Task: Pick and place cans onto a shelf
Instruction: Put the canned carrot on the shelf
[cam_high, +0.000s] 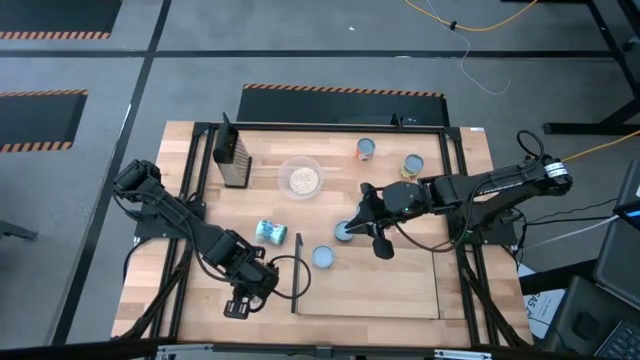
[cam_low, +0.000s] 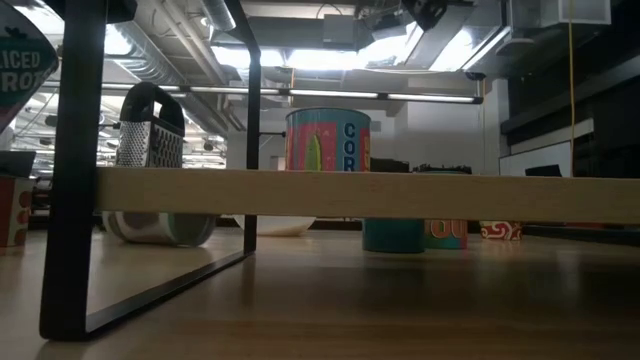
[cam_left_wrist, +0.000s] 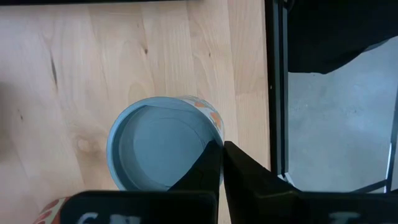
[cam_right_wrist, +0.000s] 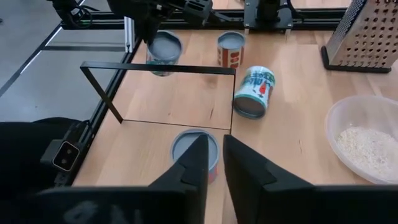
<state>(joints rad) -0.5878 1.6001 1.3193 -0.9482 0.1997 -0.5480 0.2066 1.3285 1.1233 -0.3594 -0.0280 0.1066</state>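
The right hand, its two dark fingers nearly closed and holding nothing that can be seen, hangs right above a small round metal can with a pale blue top, which stands upright on the wooden worktop.

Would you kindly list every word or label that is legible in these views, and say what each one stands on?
"COR", cut off: the teal and pink can standing on the shelf, low view.
"ICED" over "ROT", cut off: sign at the low view's left edge.
Other can labels are too small or blurred to read.
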